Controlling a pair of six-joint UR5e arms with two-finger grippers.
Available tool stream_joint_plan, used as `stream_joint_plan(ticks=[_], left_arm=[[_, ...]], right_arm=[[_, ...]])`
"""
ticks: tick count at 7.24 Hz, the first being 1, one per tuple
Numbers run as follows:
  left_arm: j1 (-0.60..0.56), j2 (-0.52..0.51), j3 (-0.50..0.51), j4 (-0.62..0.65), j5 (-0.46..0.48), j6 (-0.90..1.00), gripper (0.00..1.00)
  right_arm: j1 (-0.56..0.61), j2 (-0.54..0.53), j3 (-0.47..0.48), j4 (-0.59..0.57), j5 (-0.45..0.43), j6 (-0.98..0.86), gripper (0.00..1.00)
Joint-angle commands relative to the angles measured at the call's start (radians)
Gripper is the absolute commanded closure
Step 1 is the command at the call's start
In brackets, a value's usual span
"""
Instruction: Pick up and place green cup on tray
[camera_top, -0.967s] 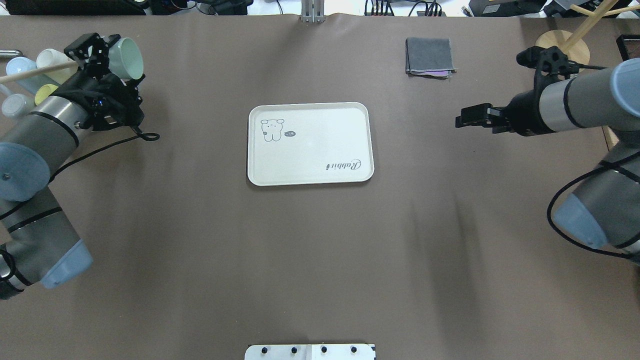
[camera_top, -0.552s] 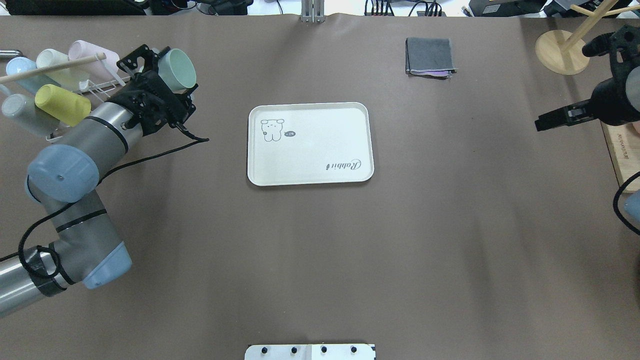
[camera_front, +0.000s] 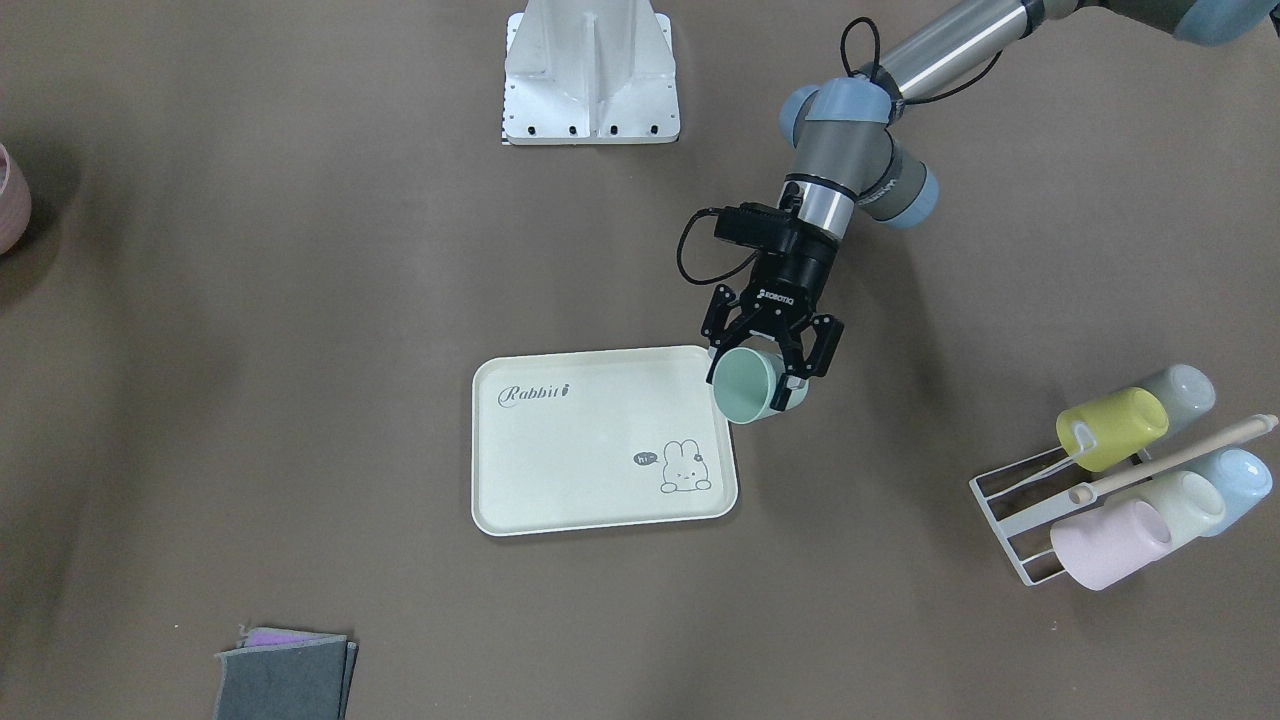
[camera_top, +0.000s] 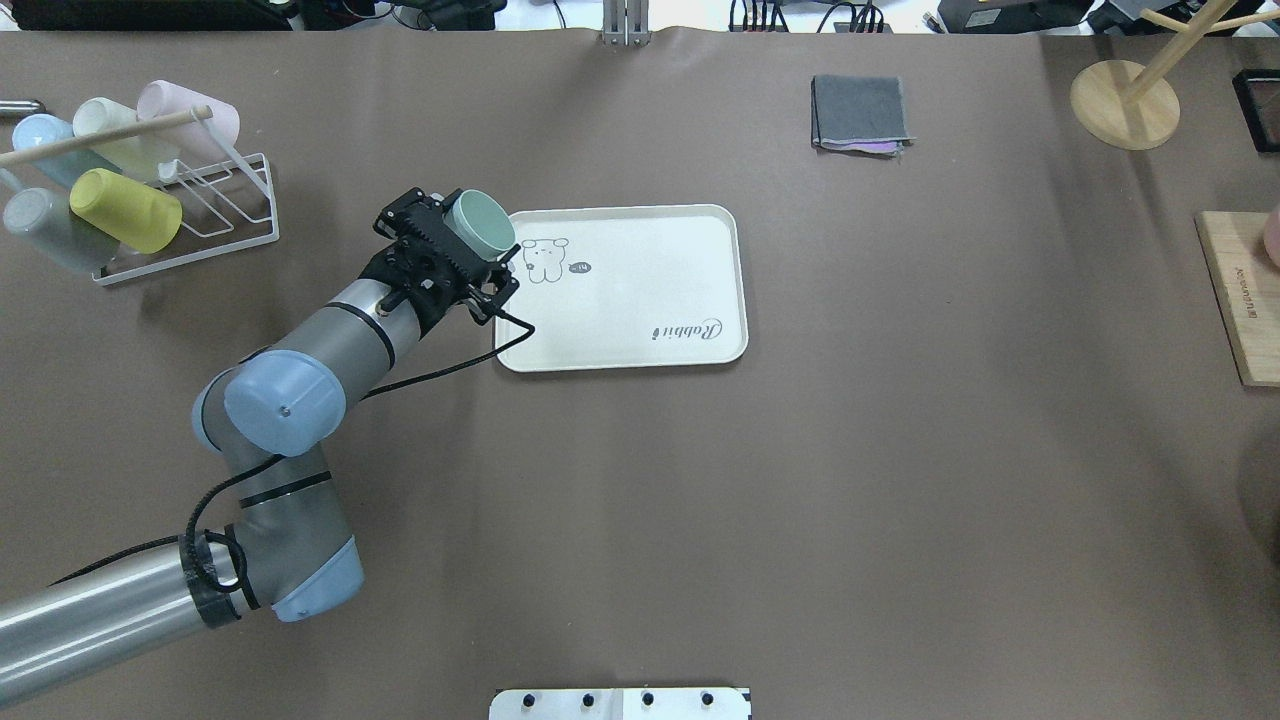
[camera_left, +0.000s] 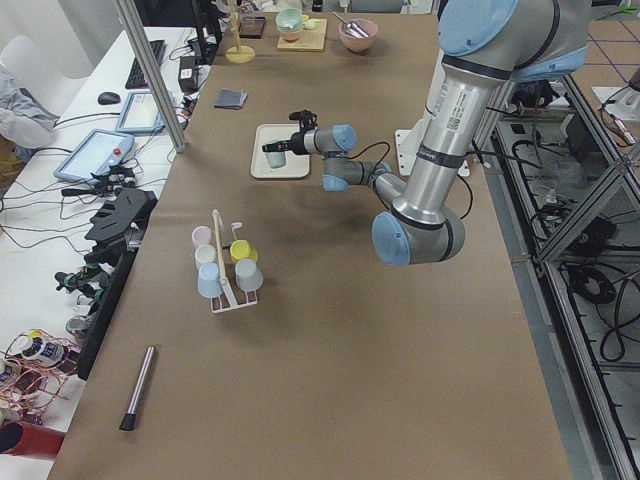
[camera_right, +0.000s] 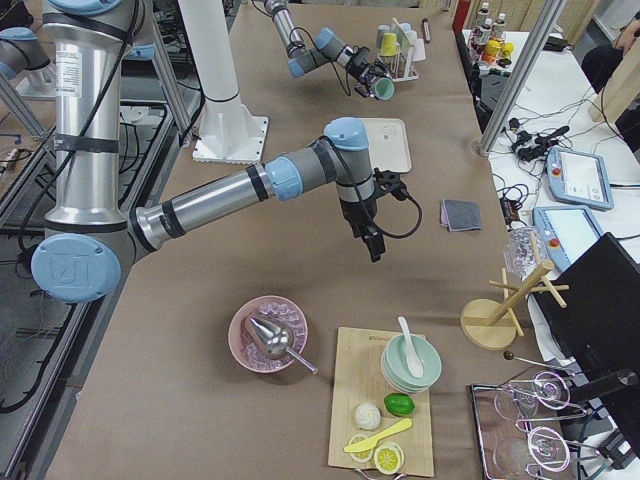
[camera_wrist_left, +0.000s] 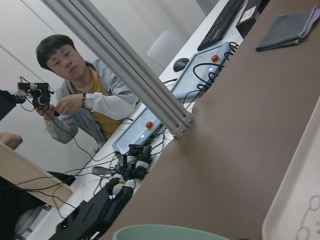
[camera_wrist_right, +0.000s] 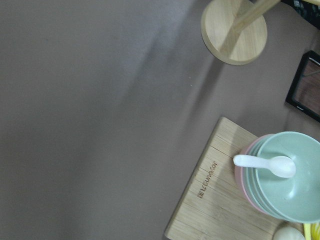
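Note:
My left gripper (camera_top: 462, 240) is shut on the green cup (camera_top: 480, 222), a small mint tumbler. It holds the cup tilted, mouth away from the arm, above the edge of the tray nearest the rack. The cream tray (camera_top: 640, 300) with "Rabbit" script and a bunny lies mid-table and holds nothing. From the front, the cup (camera_front: 745, 387) hangs over the tray's corner (camera_front: 700, 360) in the gripper (camera_front: 765, 375). The cup's rim (camera_wrist_left: 165, 232) shows at the bottom of the left wrist view. My right gripper (camera_right: 375, 245) shows only in the exterior right view, above bare table; I cannot tell whether it is open or closed.
A white wire rack (camera_top: 200, 200) with several pastel cups stands at the far left. A grey cloth (camera_top: 860, 110) lies beyond the tray. A wooden stand (camera_top: 1125, 105) and a wooden board (camera_top: 1235, 300) are at the right edge. Stacked bowls with a spoon (camera_wrist_right: 285, 175) sit on the board.
My left arm has carried the green cup from the rack rightward to the tray's edge. My right arm has drawn back out of the overhead view.

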Motion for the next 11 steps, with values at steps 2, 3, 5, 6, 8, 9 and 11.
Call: stream_joint_plan(ticks=[2,3,5,6,8,9,11], left_arm=[[0.019,-0.115,0.079,0.0,-0.001,-0.11,0.17],[0.022,-0.153,0.129,0.002,-0.002,-0.156,0.18],[0.049,-0.223,0.214,0.002,0.001,-0.254,0.18],[0.057,-0.247,0.244,0.003,0.002,-0.291,0.18],[0.077,-0.264,0.288,0.003,0.004,-0.406,0.18],[0.092,-0.267,0.294,0.002,0.03,-0.414,0.18],[0.103,-0.28,0.306,0.004,0.044,-0.425,0.18]], right_arm=[[0.219,-0.018,-0.111,-0.244,0.249,-0.099,0.0],[0.224,-0.002,-0.177,-0.241,0.31,-0.089,0.0],[0.224,0.006,-0.257,-0.146,0.317,-0.09,0.0],[0.224,0.008,-0.265,-0.121,0.317,-0.087,0.0],[0.224,0.008,-0.265,-0.121,0.318,-0.085,0.0],[0.224,0.005,-0.265,-0.121,0.32,-0.085,0.0],[0.224,0.005,-0.263,-0.12,0.318,-0.087,0.0]])
